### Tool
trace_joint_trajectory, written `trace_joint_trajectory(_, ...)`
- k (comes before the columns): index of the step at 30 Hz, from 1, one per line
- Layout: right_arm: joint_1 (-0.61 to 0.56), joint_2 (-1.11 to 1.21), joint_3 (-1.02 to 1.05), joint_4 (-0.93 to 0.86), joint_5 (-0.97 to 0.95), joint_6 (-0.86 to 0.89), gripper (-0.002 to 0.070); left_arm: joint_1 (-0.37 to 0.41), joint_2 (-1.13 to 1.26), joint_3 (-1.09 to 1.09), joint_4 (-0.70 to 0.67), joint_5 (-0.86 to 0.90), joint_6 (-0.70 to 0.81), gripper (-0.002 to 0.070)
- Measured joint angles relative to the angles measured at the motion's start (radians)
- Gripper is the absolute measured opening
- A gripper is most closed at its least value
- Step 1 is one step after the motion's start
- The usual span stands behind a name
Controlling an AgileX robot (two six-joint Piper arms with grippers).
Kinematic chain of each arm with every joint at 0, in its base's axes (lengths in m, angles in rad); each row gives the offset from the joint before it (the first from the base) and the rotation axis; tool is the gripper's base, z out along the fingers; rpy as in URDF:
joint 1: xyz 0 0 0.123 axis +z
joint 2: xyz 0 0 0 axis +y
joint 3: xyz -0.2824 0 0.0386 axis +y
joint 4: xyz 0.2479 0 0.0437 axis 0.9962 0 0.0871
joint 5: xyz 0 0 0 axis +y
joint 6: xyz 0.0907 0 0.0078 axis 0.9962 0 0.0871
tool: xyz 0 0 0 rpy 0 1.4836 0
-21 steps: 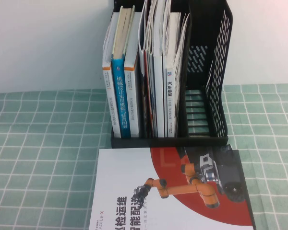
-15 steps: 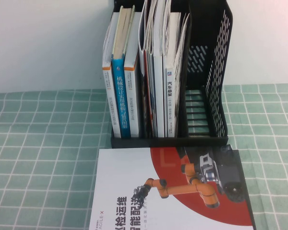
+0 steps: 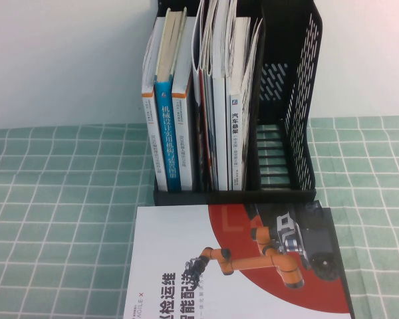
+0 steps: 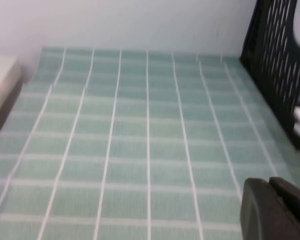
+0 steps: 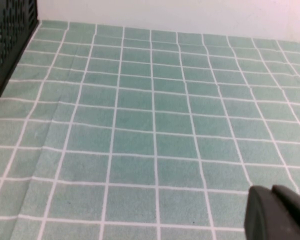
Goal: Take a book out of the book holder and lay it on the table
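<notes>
The black book holder (image 3: 299,133) stands upright at the back of the green grid table (image 3: 60,199). The book (image 3: 236,143), with a white spine and a small blue mark, stands in a middle slot among other books. Neither gripper appears in the high view. My left gripper (image 4: 269,181) hovers low over bare cloth to the left of the holder (image 4: 277,55), fingers pressed together with nothing between them. To the right of the holder (image 5: 10,30), my right gripper (image 5: 271,189) sits over bare cloth, shut and holding nothing.
A red-and-white book picturing an orange robot arm (image 3: 239,266) lies flat on the table in front of the holder. A thick blue-spined book (image 3: 166,139) stands in the left slot. The holder's rightmost slot (image 3: 276,153) holds nothing. A white wall rises behind.
</notes>
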Motion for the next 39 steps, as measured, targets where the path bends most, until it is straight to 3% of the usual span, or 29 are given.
trace_joint_trajectory(5,0.0,0.0,0.0,0.0,-0.103,0.0,-0.0002,0.0,0.0,0.0,-0.008,-0.176,0.0,-0.0003)
trace_joint_trajectory(15,0.0,0.0,0.0,0.0,-0.591,0.0,-0.0002,0.0,0.0,0.0,-0.011,-0.688,0.0,-0.0003)
trace_joint_trajectory(23,0.0,0.0,0.0,0.0,-0.696,0.022,-0.0002,0.0,0.0,0.0,-0.018,-0.834,0.0,-0.0003)
trace_joint_trajectory(28,0.0,0.0,0.0,0.018,-0.707,0.022,-0.0002,0.0,-0.001,-0.002,-0.049,-0.79,-0.049,-0.0003)
trace_joint_trajectory(35,0.0,0.0,-0.067,-0.014,-0.598,0.022,-0.0002,0.0,-0.001,-0.194,-0.049,-0.286,-0.169,-0.0003)
trace_joint_trajectory(39,0.0,0.0,-0.168,-0.065,-0.414,0.022,-0.0002,0.0,0.018,-0.285,-0.041,-0.162,-0.167,-0.0003)
